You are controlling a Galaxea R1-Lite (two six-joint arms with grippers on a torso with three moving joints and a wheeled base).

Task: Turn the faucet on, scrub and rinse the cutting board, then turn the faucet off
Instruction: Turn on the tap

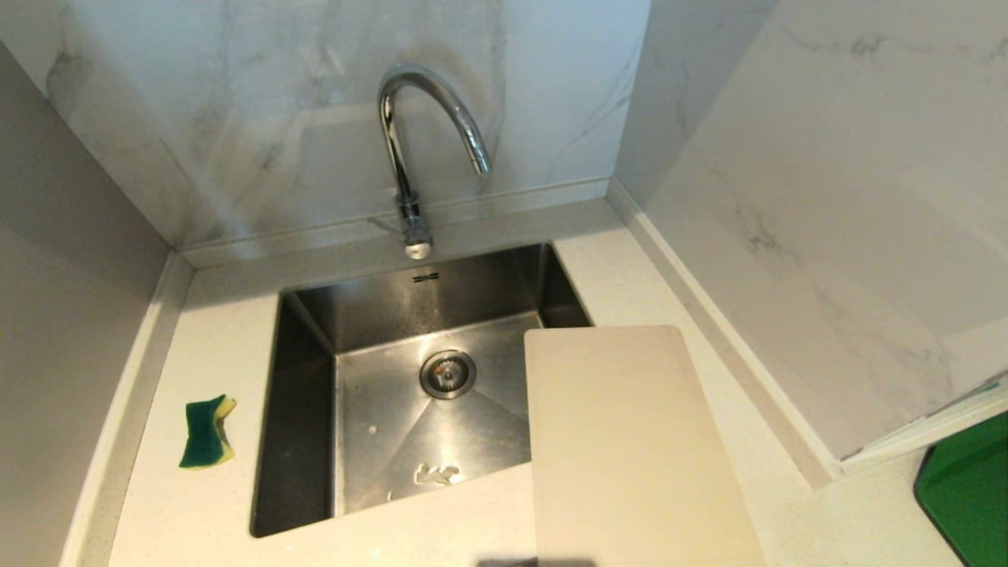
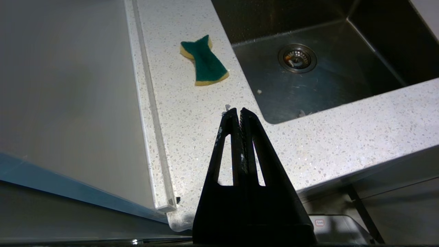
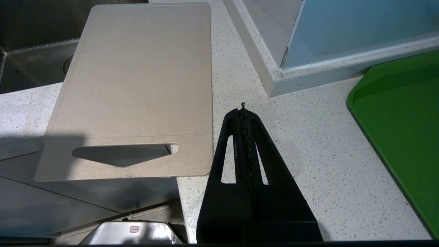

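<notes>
You have the square stainless-steel sink (image 1: 315, 409) set into the pale speckled stone counter (image 1: 205, 504) as your landmark. Behind the sink's back edge stands the tall shiny chrome gooseneck faucet (image 1: 409, 142), its arched spout curving out over the basin and its thin side lever sticking out from the base toward the robot's left. You see no water running from the spout.

The large flat cream-white plastic cutting board (image 1: 630, 441) lies to the right of the sink, its far left corner overlapping the sink's right rim and hanging over the basin. In the right wrist view, the board's near short end, the one with the long narrow handle slot, juts out past the counter's front edge.

The small green-and-yellow sponge (image 1: 206, 431) lies on the counter left of the sink, apart from its rim.

Your left gripper (image 2: 239, 110) hangs over the counter's front strip, near the sink's front left corner, with its black fingers pressed together and nothing between them. Your right gripper (image 3: 243, 110) hovers over the counter right of the board, likewise closed and empty. A green tray (image 3: 404, 130) sits further right of the sink, past the right gripper.
</notes>
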